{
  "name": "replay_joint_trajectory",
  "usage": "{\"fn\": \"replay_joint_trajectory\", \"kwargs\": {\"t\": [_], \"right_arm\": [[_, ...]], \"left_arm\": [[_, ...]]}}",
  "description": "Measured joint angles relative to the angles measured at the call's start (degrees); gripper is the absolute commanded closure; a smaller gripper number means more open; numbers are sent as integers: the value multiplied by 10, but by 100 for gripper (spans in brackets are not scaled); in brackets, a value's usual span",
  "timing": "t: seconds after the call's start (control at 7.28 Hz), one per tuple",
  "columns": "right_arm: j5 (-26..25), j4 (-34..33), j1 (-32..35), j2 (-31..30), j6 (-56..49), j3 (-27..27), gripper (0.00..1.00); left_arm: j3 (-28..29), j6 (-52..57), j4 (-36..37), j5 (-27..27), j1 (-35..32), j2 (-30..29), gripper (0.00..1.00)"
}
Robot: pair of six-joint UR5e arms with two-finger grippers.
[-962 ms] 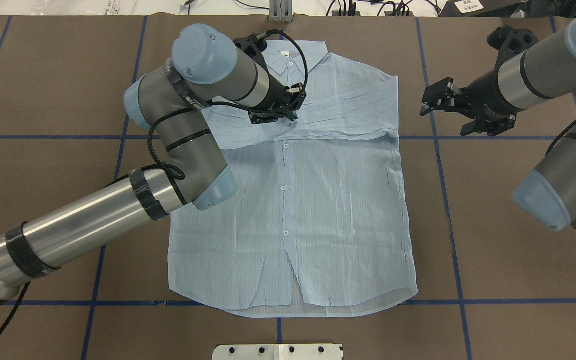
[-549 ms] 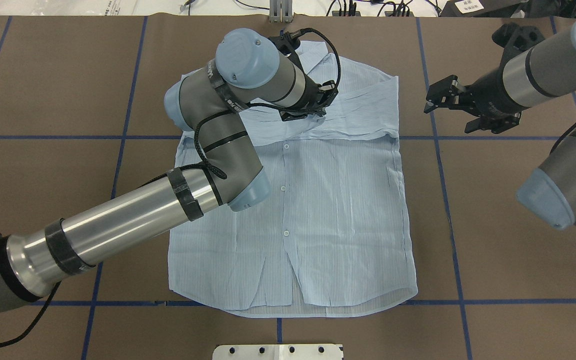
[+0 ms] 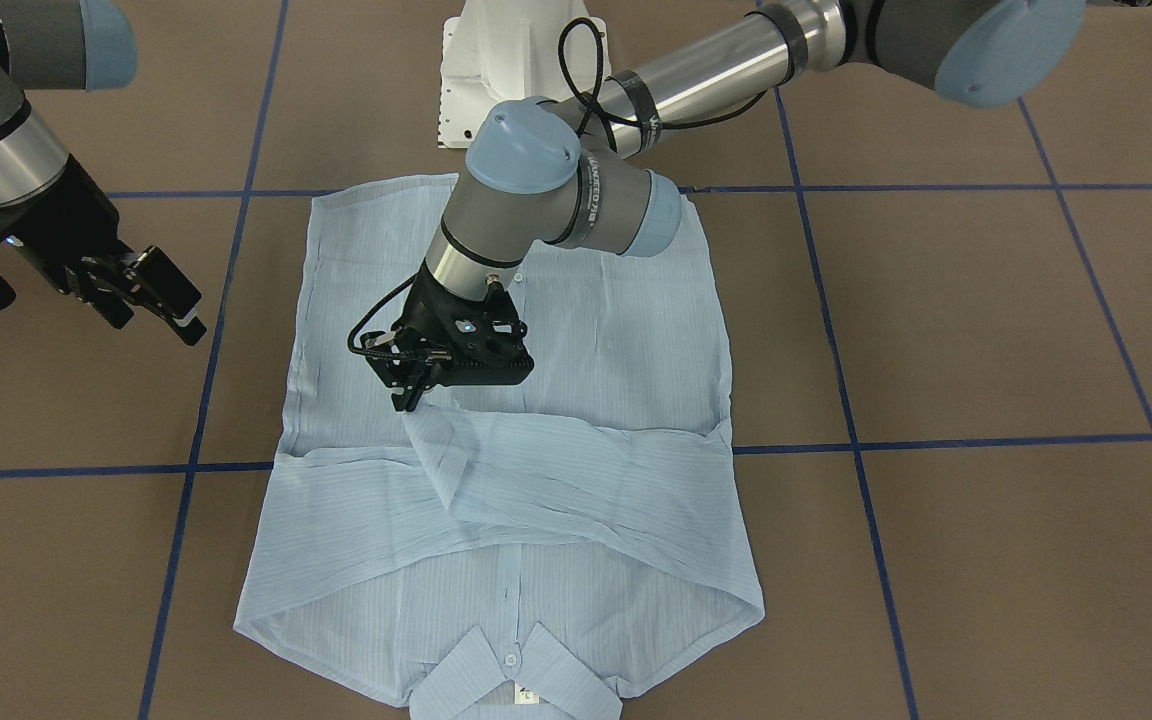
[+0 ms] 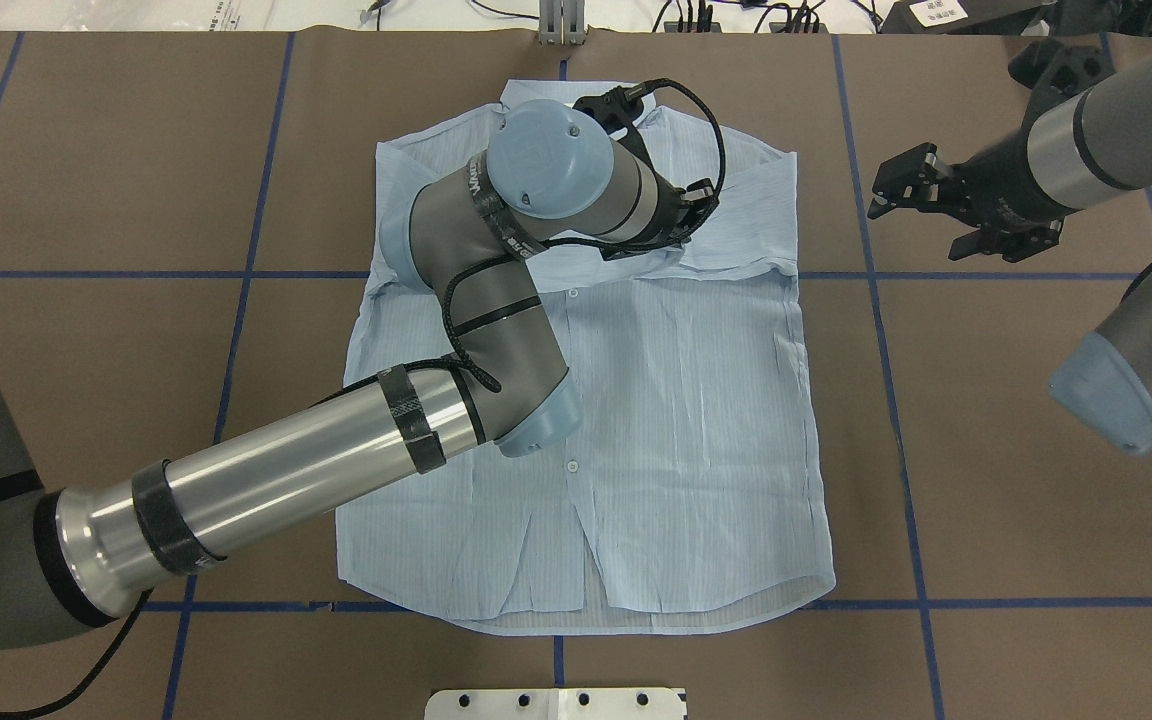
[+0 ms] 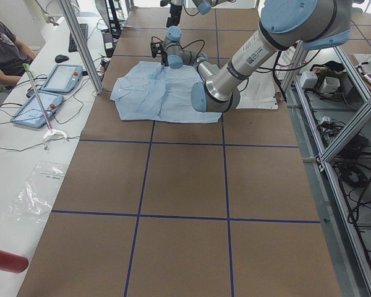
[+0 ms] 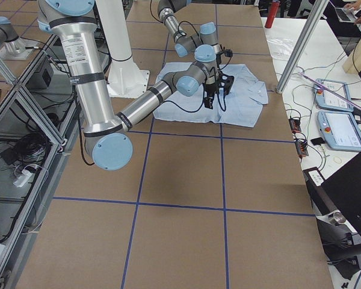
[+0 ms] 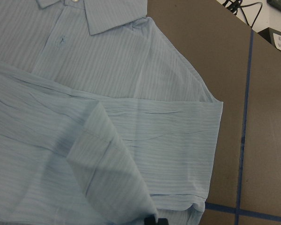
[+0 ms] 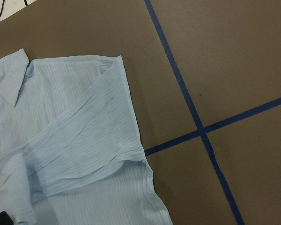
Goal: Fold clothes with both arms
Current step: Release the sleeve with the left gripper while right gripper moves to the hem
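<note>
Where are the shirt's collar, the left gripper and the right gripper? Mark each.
collar (image 3: 561, 668), front-facing view, one leaf.
left gripper (image 3: 408, 398), front-facing view, between fingertips pinching the sleeve (image 3: 586, 470).
right gripper (image 3: 158, 318), front-facing view, between its open fingertips.

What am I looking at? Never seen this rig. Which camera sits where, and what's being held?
Two robot arms work at a brown table marked with blue tape lines. Each arm ends in a black two-finger gripper.

There are six cameras: one looks down from behind the robot, one faces it from across the table (so left and right are mirrored there), one sits at each table end, and one rides on each wrist.

A light blue button-up shirt lies flat, front up, with its collar away from the robot. The left gripper is over the chest, pinching the end of a sleeve folded across it. The left wrist view shows the cloth running into its fingertips. The right gripper hangs open and empty beside the shirt.
</note>
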Motion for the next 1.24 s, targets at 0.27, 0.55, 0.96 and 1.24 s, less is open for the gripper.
{"fn": "replay_joint_trajectory", "kwargs": {"t": [0.27, 0.55, 0.96, 1.24], "right_arm": [[-12, 0, -3, -5, 2, 1, 0], [-54, 0, -48, -5, 31, 6, 0], [-217, -3, -240, -45, 204, 65, 6], [-351, -5, -386, -80, 358, 80, 8]], "left_arm": [[-4, -10, 0, 6, 8, -4, 27], [-41, -16, 7, 2, 12, 14, 27], [-223, -10, 75, -31, 13, 150, 32], [-356, -8, 99, -36, 9, 257, 32]]}}
